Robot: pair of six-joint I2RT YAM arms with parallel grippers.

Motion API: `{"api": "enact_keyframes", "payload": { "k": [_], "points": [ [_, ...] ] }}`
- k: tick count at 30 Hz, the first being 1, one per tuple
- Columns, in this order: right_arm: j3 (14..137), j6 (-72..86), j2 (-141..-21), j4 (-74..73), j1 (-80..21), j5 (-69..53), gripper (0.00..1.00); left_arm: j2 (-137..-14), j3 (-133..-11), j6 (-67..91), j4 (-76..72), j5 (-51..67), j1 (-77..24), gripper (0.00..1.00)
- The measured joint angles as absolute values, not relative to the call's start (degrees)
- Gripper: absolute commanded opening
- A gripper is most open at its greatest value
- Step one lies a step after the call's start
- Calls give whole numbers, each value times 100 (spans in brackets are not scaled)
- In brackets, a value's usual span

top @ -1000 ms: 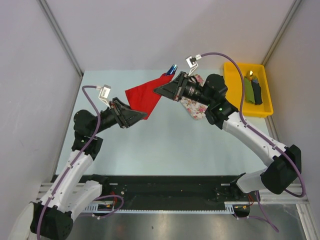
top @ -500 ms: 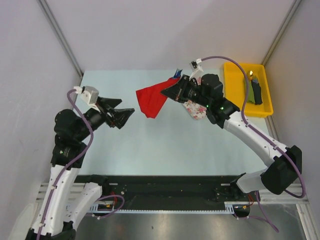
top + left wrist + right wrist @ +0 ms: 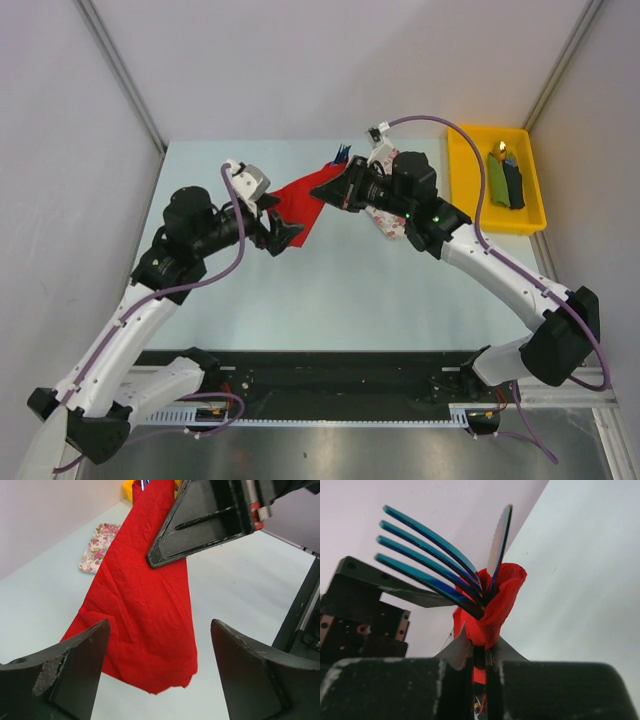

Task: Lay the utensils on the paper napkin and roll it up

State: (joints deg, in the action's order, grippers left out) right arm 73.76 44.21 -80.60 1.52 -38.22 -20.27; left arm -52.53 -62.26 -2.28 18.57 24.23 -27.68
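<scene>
My right gripper [image 3: 335, 190] is shut on one end of the red paper napkin [image 3: 303, 197] and holds it above the table. The napkin is wrapped round blue utensils [image 3: 341, 153], whose fork tines and knife tip stick out past the jaws in the right wrist view [image 3: 435, 575]. There the napkin [image 3: 501, 597] bunches just above my right gripper [image 3: 479, 647]. The loose end of the napkin [image 3: 145, 605] hangs down and to the left. My left gripper [image 3: 285, 232] is open and empty, with its jaws either side of that hanging end [image 3: 160, 625], not touching it.
A floral-print cloth [image 3: 392, 222] lies on the table under the right arm and also shows in the left wrist view [image 3: 97, 547]. A yellow tray [image 3: 462, 180] at the back right holds green and dark rolls [image 3: 505, 183]. Grey walls close in both sides.
My left gripper let go of the napkin's corner, drew back left, then came back to the hanging end, open. The napkin's loose part dropped and narrowed. My right gripper moved down slightly.
</scene>
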Motion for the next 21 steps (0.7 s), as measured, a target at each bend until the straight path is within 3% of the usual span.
{"api": "enact_keyframes", "payload": {
  "k": [7,16,21],
  "points": [
    [7376,4565,-8062,572,-3859,-2386,0,-5513,-6228,-270,1929,2309,-2838,86],
    [7371,4805,-8062,1175,-3870,-2814,0,-5465,-5878,622,1424,3433,-2727,59],
    [7330,4842,-8062,1350,-3870,-2969,0,-5478,-5710,1186,1074,4077,-2561,50]
  ]
}}
